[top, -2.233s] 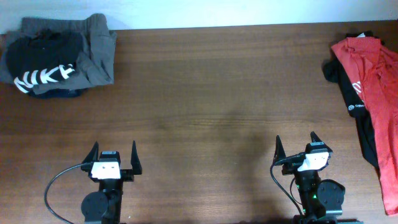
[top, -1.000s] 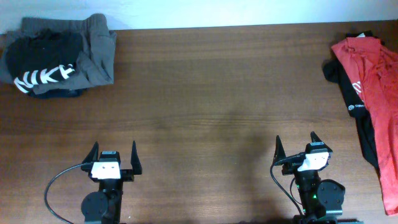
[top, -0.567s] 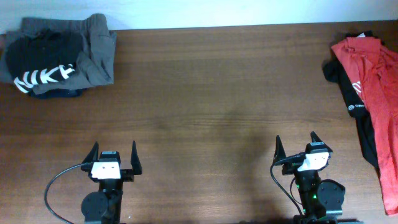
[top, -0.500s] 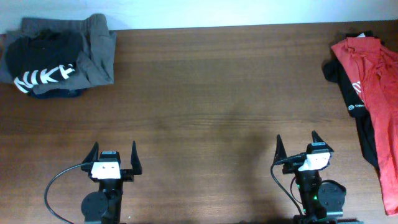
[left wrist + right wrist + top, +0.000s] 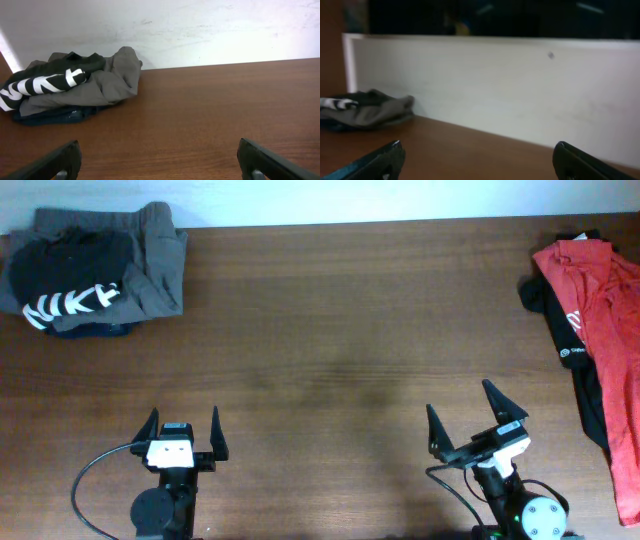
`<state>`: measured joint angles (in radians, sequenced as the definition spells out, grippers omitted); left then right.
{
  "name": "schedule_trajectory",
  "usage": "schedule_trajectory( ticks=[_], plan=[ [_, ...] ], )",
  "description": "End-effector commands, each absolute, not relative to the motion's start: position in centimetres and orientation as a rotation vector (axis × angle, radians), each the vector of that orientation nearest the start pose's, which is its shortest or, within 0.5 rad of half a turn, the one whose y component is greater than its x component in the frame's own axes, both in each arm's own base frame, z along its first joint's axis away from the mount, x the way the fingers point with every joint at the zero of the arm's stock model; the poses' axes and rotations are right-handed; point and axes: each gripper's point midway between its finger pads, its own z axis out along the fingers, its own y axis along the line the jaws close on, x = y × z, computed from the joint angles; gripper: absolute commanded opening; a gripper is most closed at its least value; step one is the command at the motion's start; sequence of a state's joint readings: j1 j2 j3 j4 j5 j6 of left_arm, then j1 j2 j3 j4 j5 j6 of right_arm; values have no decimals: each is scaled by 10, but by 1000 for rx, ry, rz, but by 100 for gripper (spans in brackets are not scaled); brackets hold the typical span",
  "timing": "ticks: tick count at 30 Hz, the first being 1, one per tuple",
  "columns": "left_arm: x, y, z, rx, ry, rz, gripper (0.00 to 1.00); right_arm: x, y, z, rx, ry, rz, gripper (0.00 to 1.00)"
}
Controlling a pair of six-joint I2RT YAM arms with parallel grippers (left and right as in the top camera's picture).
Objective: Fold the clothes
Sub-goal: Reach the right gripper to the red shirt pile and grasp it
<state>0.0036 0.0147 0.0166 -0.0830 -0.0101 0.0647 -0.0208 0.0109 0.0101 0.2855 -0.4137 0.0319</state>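
Over at the right edge of the tabletop, the red-orange shirt is left crumpled on a black garment, not folded yet. A grey-and-black pile is dumped at the far left corner. By the near edge, the left gripper and right gripper are kept spread wide, nothing held.

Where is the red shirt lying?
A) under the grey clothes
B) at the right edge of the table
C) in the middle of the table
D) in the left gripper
B: the red shirt lies at the right edge of the table, partly on a black garment.
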Motion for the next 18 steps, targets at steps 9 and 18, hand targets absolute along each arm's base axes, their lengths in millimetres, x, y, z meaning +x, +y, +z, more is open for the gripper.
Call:
schedule_trajectory(
  ticks=[9, 18],
  plan=[
    [246, 2, 156, 61, 1652, 66, 99, 224, 33, 287, -166, 1241, 136, 99],
    [246, 2, 156, 61, 1652, 66, 99, 269, 4, 303, -91, 1529, -49, 99]
  ],
)
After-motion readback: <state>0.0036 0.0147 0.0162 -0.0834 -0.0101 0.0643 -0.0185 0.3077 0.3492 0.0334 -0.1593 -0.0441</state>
